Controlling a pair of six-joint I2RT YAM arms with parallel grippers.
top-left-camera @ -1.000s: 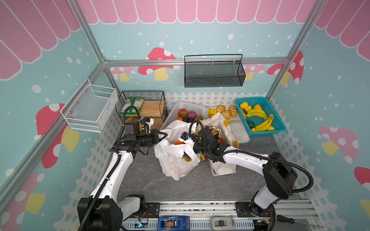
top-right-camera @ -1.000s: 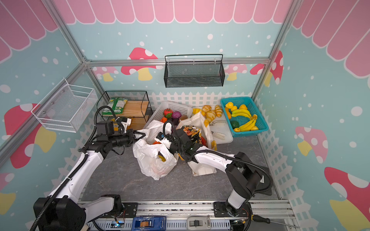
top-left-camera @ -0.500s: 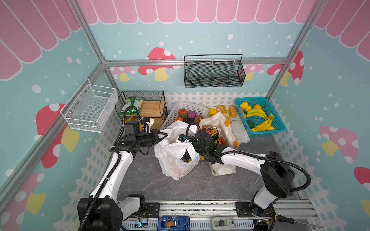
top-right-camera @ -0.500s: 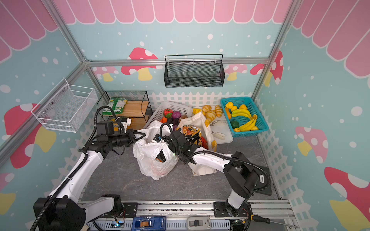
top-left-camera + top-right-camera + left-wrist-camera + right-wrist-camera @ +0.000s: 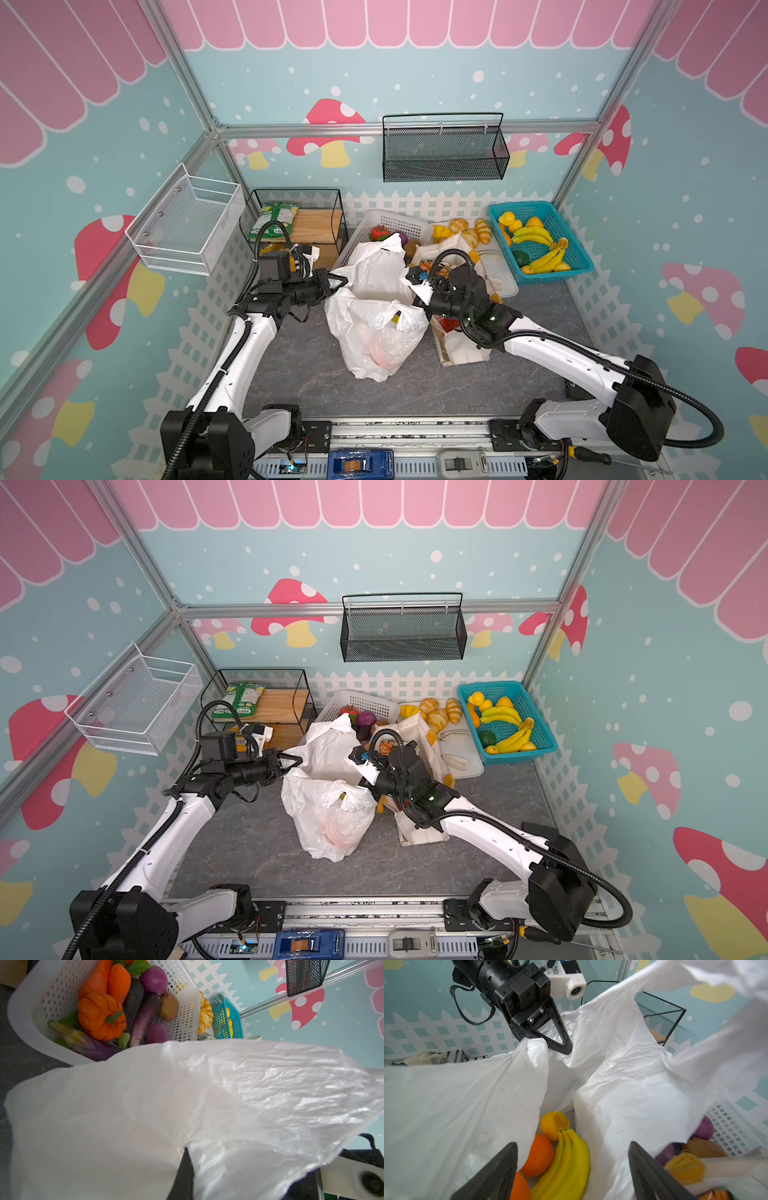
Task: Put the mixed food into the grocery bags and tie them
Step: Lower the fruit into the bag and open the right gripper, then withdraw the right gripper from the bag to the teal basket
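1. The left end effector [image 5: 338,281] is pinching shut on a fold at the rim of the white plastic bag [image 5: 374,332] and is holding that edge raised and pulled out to its own side. In the right wrist view its fingers [image 5: 564,1047] are meeting at the tips, with film gathered between them.
2. The right end effector [image 5: 572,1144] is standing wide and gripping nothing. Its two fingers are hanging over the bag's open mouth, opposite the left one.
3. Inside the bag, directly below that gap, a banana bunch [image 5: 566,1159], an orange [image 5: 537,1155] and a yellow-orange fruit [image 5: 553,1126] are lying together. None of them is touching either finger.
4. In both top views the bag is sitting on the grey worktop [image 5: 299,374] between the two arms, with its full lower part bulging toward the front.
5. The canvas tote [image 5: 461,353] is standing just beside the bag, partly under the right wrist.
6. The white basket [image 5: 41,1001] of vegetables is sitting behind the bag, and the raised film is overlapping its near edge.
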